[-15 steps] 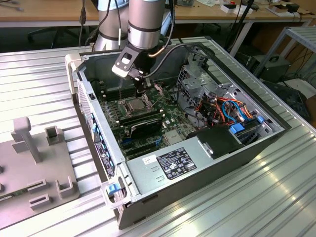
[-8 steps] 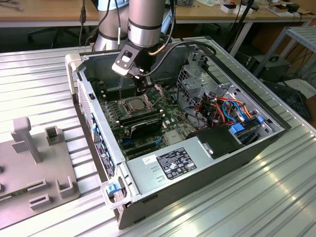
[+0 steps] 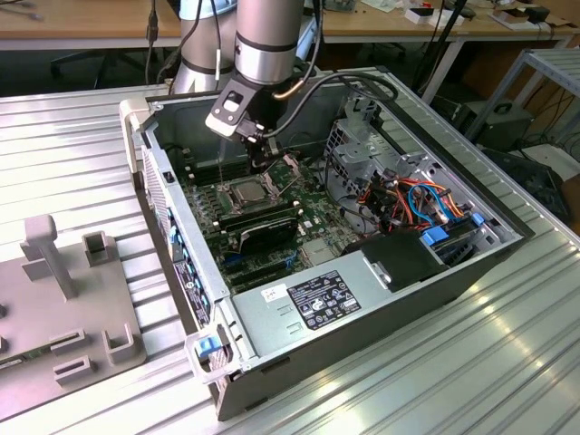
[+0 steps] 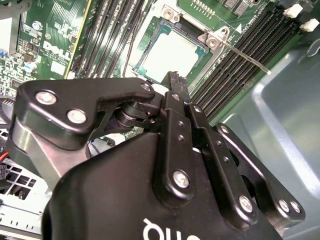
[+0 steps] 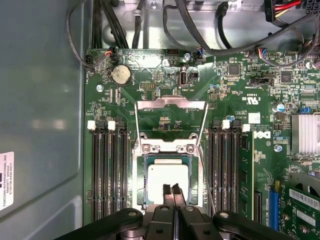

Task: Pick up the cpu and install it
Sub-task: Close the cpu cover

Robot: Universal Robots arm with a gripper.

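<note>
Silver-grey and square, lying flat in the dark socket [image 5: 141, 172] on the green board [image 5: 225, 95]: the cpu [image 5: 167, 182], shiny top facing up. Looks already set down in its place. Black gripper [image 5: 171, 191] right over one edge of the cpu, fingertips pinched together, holding nothing as far as can be told. Cannot tell if touching the cpu or just above it. Metal frame [image 5: 170, 106] of the socket tipped open and thin lever [image 4: 245, 56] swung out, so not locked down yet. Seems to be the late part of the install step. Calls for a soft, straight touch from here and no sideways push, to keep the cpu level in its seat. No long side on the cpu, all four edges alike. Edges lined up with the black memory slots [image 5: 107, 165] on both sides
</note>
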